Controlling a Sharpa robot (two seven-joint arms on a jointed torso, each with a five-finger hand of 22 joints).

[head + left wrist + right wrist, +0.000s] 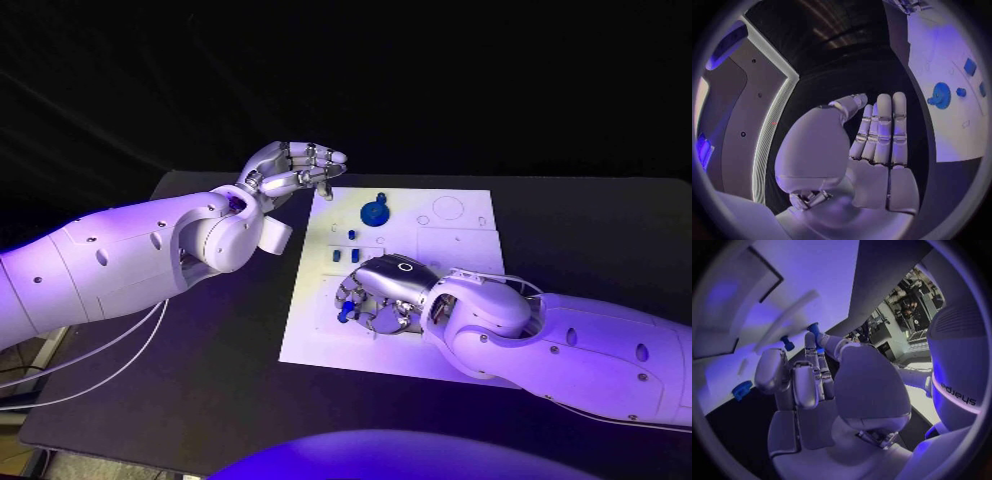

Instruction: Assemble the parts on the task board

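The white task board (464,243) lies mid-table. My right hand (381,294) is down on its near left part, fingers bent onto the board. In the right wrist view, thumb and a fingertip meet around a small blue peg (813,331); a second blue peg (787,343) stands just beside it, and another blue part (742,389) lies further off. A blue gear (374,212) (941,95) sits near the board's far left, with two small blue blocks (346,255) between it and the right hand. My left hand (296,166) (879,145) hangs above the board's far left corner, holding nothing.
The black table (606,230) surrounds the board, with bare room on the right. White cables (101,350) hang under my left arm off the table's left edge. Empty round outlines (450,208) mark the board's far right part.
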